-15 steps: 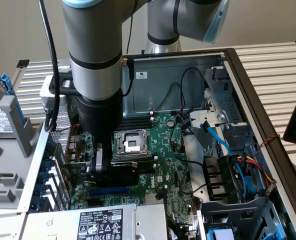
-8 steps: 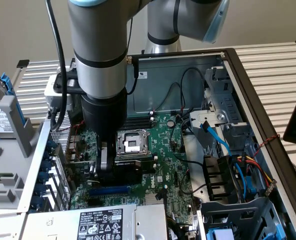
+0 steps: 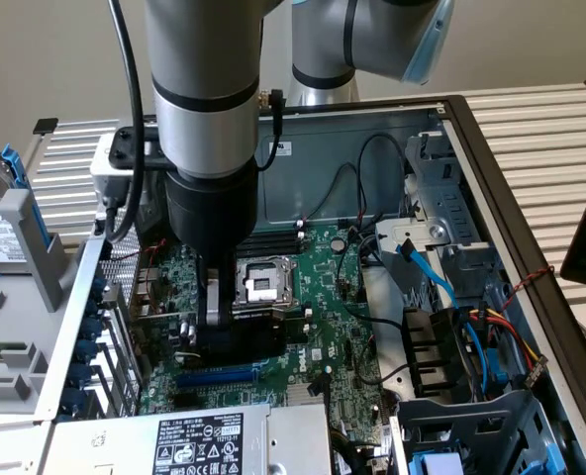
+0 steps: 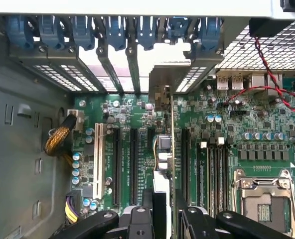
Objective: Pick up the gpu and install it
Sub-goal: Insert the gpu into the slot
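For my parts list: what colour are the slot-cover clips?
The clips are blue; wrist view shows best.

An open computer case (image 3: pixel 318 173) lies on a slatted table (image 3: pixel 545 119). Its green motherboard (image 3: pixel 333 327) carries a metal-framed processor socket (image 3: pixel 263 282). A blue cable (image 3: pixel 424 262) runs at the exterior view's right, and a labelled power supply (image 3: pixel 199 440) sits nearest the camera.

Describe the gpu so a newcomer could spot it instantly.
In the open computer case, find the green motherboard. Among its long black slots the gpu stands on edge in the gripper; its silver end bracket sets it apart.
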